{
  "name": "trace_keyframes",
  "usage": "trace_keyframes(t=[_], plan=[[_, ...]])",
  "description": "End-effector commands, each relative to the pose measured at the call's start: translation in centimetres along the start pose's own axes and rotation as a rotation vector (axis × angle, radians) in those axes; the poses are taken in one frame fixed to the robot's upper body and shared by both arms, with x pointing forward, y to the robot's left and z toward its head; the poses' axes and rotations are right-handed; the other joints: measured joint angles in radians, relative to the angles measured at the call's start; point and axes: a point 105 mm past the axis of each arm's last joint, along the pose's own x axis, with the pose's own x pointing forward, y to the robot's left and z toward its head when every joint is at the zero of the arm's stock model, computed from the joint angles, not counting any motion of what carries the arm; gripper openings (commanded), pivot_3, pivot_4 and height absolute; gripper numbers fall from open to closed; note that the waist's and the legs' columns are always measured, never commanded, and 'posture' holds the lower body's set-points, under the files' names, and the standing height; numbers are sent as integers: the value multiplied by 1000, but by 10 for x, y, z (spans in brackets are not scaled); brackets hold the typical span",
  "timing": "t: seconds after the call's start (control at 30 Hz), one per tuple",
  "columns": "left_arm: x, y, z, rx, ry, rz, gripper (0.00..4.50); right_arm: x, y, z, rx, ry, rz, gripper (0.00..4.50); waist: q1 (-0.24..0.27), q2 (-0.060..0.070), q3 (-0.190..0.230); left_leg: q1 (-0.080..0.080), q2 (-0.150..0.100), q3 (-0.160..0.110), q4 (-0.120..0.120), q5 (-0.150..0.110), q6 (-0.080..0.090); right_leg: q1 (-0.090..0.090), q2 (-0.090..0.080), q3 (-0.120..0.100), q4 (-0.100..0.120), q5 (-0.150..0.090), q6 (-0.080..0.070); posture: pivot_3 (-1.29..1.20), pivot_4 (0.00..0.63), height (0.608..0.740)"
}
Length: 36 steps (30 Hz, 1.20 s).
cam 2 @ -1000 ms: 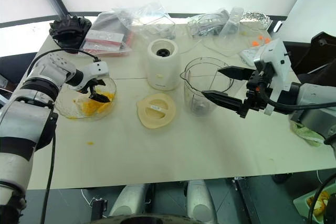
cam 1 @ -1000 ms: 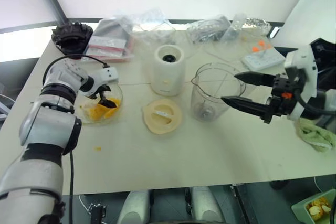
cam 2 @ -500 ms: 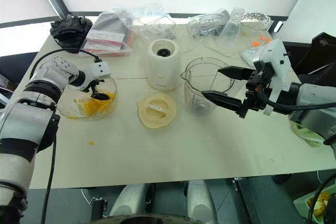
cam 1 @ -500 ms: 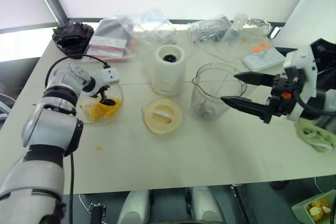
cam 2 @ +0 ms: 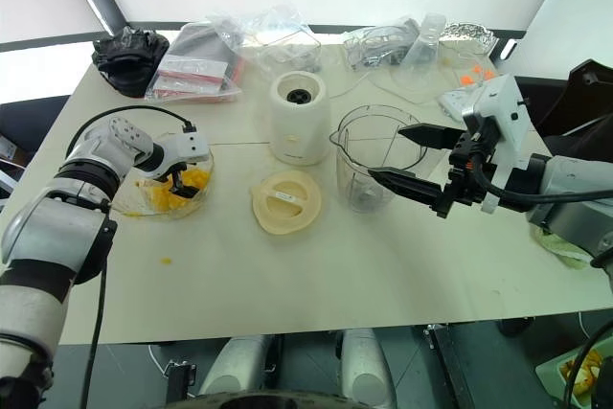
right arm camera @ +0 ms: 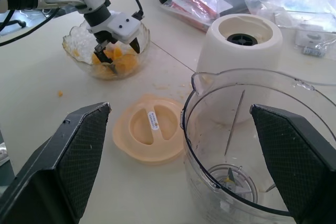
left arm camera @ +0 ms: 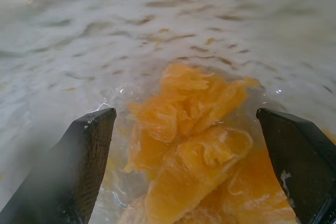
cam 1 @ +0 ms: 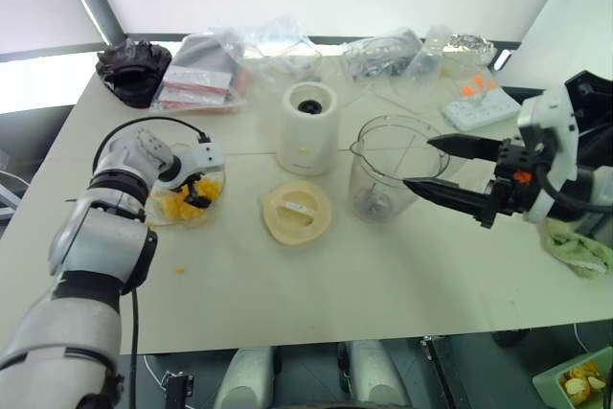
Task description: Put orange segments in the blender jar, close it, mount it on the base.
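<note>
Left end effector wide, dipped into dish over orange segments. Right end effector wide, level beside empty jar. Base behind lid on counter.

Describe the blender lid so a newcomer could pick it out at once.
Find the cream base at the middle of the table. The lid lies flat just in front of it, left of the clear jar. It is the only flat cream disc, with a grip bar across its top.
</note>
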Motion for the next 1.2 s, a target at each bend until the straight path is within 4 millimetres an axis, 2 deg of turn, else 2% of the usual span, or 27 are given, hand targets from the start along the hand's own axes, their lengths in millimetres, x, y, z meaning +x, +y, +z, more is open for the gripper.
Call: trace_keyframes(t=[0.03,0.23,0.63,0.73,0.83,1.2], plan=[[-1,-8,-10,-15,38,-70,4500,-4,2,10,-52,-36,-13,4463,0,0,0,0,0,0,0,0,0,0,0,0,0,0,0,0,150,740],[-4,-10,-15,-38,60,-96,4500,-4,2,7,-55,-30,-26,4463,0,0,0,0,0,0,0,0,0,0,0,0,0,0,0,0,150,740],[1,-9,-29,-72,108,-38,4500,-6,1,6,-63,-17,-43,4463,-1,0,-1,1,0,0,0,0,0,1,0,0,1,0,0,0,150,740],[2,-9,-30,-67,114,-34,3656,-6,1,6,-63,-17,-45,4500,-1,1,-1,2,0,0,0,0,0,1,0,0,1,0,0,0,150,740],[3,-9,-30,-65,115,-33,2195,-6,1,6,-66,-15,-50,4500,0,0,-1,2,0,0,0,0,0,1,0,0,1,0,0,0,150,740],[4,-10,-31,-53,127,-33,2195,-6,0,5,-69,-17,-62,4500,-1,1,-1,2,0,0,0,0,0,2,0,0,1,0,0,0,150,740]])
